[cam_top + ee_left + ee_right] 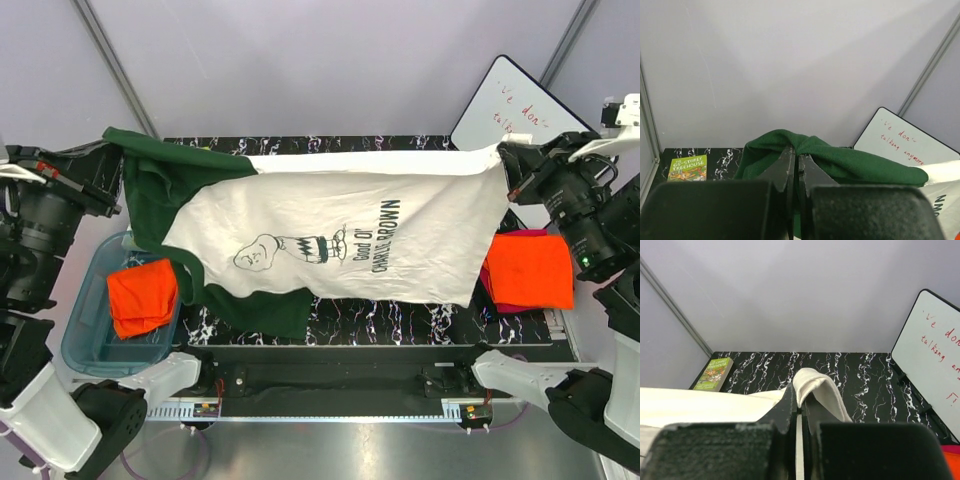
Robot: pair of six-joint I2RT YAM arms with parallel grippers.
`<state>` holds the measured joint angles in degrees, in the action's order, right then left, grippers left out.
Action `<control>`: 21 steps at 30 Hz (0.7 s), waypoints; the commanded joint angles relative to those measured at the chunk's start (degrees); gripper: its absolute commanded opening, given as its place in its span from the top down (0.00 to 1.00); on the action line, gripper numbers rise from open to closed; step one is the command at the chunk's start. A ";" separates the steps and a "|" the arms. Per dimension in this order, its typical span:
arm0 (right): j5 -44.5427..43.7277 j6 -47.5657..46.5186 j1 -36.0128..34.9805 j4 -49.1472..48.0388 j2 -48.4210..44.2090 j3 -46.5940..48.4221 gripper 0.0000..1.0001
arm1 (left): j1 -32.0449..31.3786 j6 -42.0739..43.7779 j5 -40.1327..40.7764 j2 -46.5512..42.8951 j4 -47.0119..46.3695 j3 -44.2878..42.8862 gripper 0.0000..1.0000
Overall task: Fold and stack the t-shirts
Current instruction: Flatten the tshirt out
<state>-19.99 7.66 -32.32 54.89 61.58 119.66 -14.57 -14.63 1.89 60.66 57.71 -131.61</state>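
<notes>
– Over on the left, is that left gripper (796, 152) holding anything?

– Yes. Its jaws are squeezed together on a fold of dark green cloth, the sleeve end of the cream t-shirt with dark green sleeves (340, 225).

– And the other one?

– The right gripper (800, 395) is pinched tight on a cream corner at the opposite end. The shirt is stretched between the two, its far edge pulled into a straight line across the black marble-patterned counter (400, 325), print side up.

– What else is around?

– A crumpled bright orange t-shirt (142, 295) lies in a clear blue plastic bin (90, 340) at the left, just beside the green sleeve. A folded bright orange t-shirt (528, 270) lies at the right end, partly tucked behind the cream hem. A white dry-erase board (510, 100) leans at the back right, and a green paperback book (687, 167) lies flat in the back left corner.

– Can you read anything?

– The shirt's black print says "Good Ol' CHARLIE BROWN". The book cover shows "STOREY TREEHOUSE". The board has red handwriting; I make out "talking anymore", and the rest I can't tell.
</notes>
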 commanded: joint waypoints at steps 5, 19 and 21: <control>-10.74 -3.62 -0.03 -12.87 3.53 -13.64 1.00 | 0.15 3.29 4.26 13.74 -1.82 3.46 1.00; 2.75 5.52 15.78 -24.22 42.62 -20.38 1.00 | 6.65 2.25 0.39 52.16 -2.34 4.44 1.00; 3.37 7.28 17.80 -21.08 52.82 -15.01 1.00 | 7.36 1.63 -0.13 59.28 -1.55 1.02 1.00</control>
<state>-20.12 9.85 -19.55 33.58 103.26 95.64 -8.97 -12.29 3.38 113.34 56.49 -124.57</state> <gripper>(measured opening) 0.018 0.016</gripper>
